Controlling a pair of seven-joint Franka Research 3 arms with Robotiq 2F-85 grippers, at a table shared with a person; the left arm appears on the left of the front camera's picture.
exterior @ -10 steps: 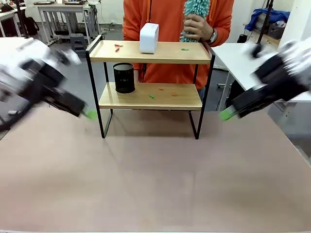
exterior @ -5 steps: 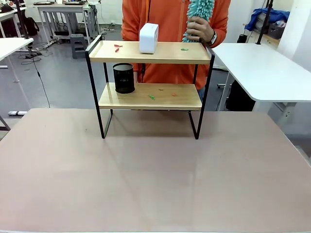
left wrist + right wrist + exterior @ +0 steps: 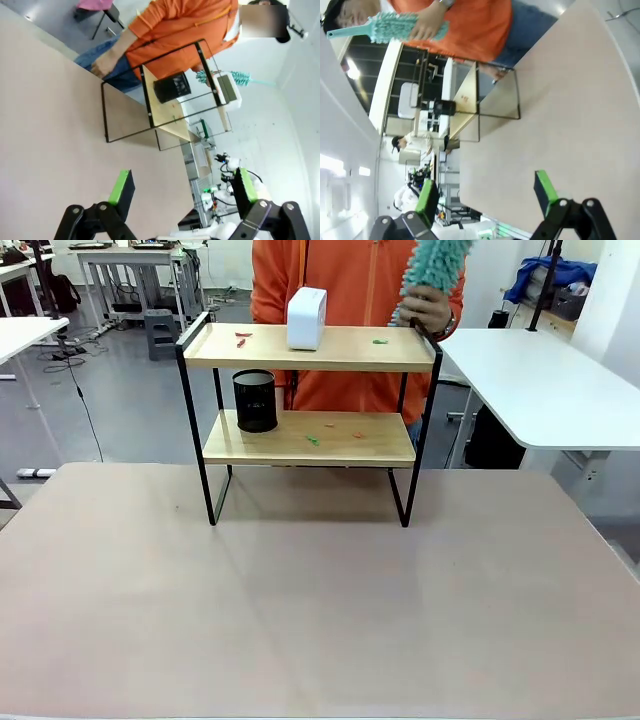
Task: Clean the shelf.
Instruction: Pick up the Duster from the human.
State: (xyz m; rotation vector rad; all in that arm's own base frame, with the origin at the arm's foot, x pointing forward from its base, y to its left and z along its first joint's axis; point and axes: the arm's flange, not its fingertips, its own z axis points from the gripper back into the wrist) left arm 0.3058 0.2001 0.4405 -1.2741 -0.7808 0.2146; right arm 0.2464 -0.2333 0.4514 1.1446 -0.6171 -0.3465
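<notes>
The shelf [image 3: 310,348] stands at the far side of the table, two wooden boards in a black frame. Its top board carries a white box [image 3: 306,318] and small red and green scraps [image 3: 240,338]. On the lower board are a black mesh cup [image 3: 255,400] and more scraps [image 3: 312,439]. Behind it a person in orange holds a teal duster [image 3: 435,265] above the shelf's right end. My left gripper [image 3: 183,186] is open and empty, well back from the shelf [image 3: 170,107]. My right gripper [image 3: 486,193] is likewise open and empty, far from the shelf [image 3: 470,102].
The brown table [image 3: 320,610] stretches bare in front of the shelf. A white table [image 3: 540,380] stands at the right, another [image 3: 25,332] at the far left. The person's other hand [image 3: 105,62] hangs by the table's far edge.
Both arms, blurred at the picture's sides a second ago, have drawn back out of the front view. The person has tilted the duster to the right and lowered it slightly.
</notes>
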